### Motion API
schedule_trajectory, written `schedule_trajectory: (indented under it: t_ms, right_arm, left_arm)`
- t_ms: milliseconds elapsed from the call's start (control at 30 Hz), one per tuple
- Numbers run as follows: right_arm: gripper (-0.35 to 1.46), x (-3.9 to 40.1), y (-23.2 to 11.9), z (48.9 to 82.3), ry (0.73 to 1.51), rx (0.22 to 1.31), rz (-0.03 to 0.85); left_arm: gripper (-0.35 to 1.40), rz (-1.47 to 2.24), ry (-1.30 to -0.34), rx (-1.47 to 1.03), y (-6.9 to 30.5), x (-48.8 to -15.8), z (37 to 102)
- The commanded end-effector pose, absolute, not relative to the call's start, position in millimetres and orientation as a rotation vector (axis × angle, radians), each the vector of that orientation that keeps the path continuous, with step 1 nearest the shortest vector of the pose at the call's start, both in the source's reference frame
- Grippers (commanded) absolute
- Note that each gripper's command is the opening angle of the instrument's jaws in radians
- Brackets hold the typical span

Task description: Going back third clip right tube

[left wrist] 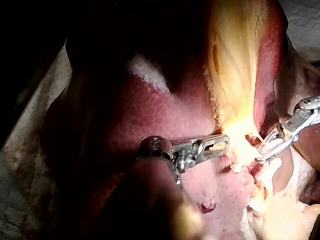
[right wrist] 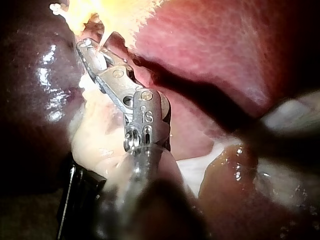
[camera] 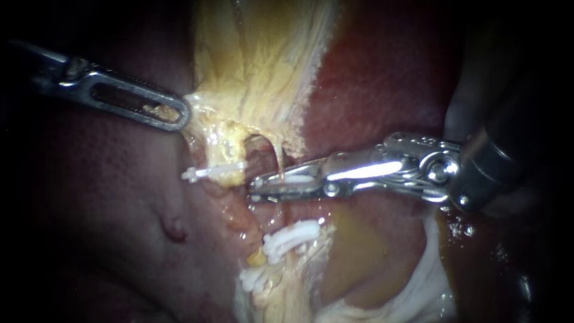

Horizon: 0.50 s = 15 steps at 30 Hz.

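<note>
left instrument claw clamped on yellow tissue | right instrument claw slightly parted round white clip (tube mostly hidden)

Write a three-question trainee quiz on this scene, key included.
1. True or false: in the endoscope view, the left instrument comes in from the right.
2. What runs down to the tip of the right instrument? A) a thin tube B) a suture thread C) a gauze strip
3. Fill in: the left instrument's jaws are shut on ___ tissue.

Key: 1 false; 2 A; 3 yellow.
</note>
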<state>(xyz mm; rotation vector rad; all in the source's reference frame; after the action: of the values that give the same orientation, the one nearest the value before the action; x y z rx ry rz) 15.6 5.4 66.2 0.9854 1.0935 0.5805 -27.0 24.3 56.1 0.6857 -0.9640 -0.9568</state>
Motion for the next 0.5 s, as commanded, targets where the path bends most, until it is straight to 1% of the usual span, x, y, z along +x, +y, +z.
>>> schedule_trajectory:
  t_ms: [33, 233, 267, 300, 367, 433, 500]
  right_arm:
    - [-0.35, 15.6, 5.4, 66.2, 1.093, 0.985, 0.580]
    - [-0.35, 15.6, 5.3, 66.2, 1.099, 0.986, 0.580]
    - [-0.27, 15.7, 5.1, 66.3, 1.121, 0.952, 0.537]
    - [-0.10, 15.8, 5.0, 66.3, 1.133, 0.933, 0.512]
    - [0.16, 16.2, 4.8, 66.5, 1.156, 0.896, 0.463]
    - [0.31, 16.6, 4.8, 66.7, 1.160, 0.887, 0.453]
    - [0.39, 17.1, 4.7, 66.9, 1.169, 0.870, 0.434]
  left_arm:
    - [-0.35, -0.957, -0.964, 0.685, 24.3, -27.0, 56.1]
    - [-0.35, -0.957, -0.964, 0.685, 24.3, -27.0, 56.1]
    - [-0.35, -0.957, -0.964, 0.685, 24.3, -27.0, 56.1]
    - [-0.35, -0.957, -0.964, 0.685, 24.3, -27.0, 56.1]
    - [-0.35, -0.957, -0.964, 0.685, 24.3, -27.0, 56.1]
    - [-0.35, -0.957, -0.964, 0.685, 24.3, -27.0, 56.1]
    - [-0.35, -0.957, -0.964, 0.685, 24.3, -27.0, 56.1]
